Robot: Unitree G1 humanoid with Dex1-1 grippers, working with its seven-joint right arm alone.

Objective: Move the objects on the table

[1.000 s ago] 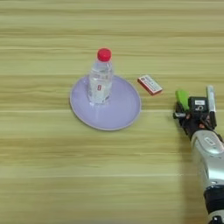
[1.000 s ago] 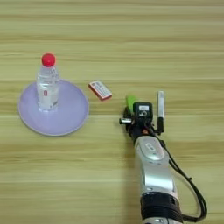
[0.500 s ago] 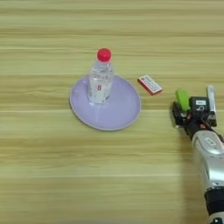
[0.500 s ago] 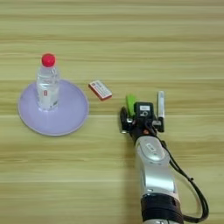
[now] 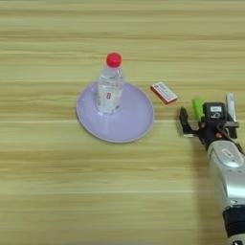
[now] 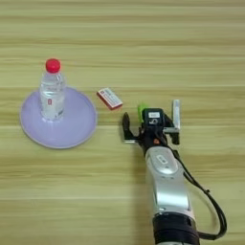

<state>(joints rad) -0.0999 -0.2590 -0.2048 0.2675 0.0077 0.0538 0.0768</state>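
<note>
I'm seeing the green block (image 6: 142, 113) lying between the spread fingers of my gripper (image 6: 149, 131), red-and-white box (image 6: 110, 98) lying flat just beyond-left, red-capped bottle (image 6: 51, 91) standing upright far left.

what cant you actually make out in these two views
- Green block: only its upper end shows in both views; the claw covers the rest, so contact is unclear.
- Marker pen: its middle is hidden behind the claw's right finger.
- Red-and-white box: its print is too small to read.
- Bottle label: too small to read.

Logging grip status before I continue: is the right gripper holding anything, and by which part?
Nothing is held. The right gripper stands open around the green block, which lies on the table.
</note>
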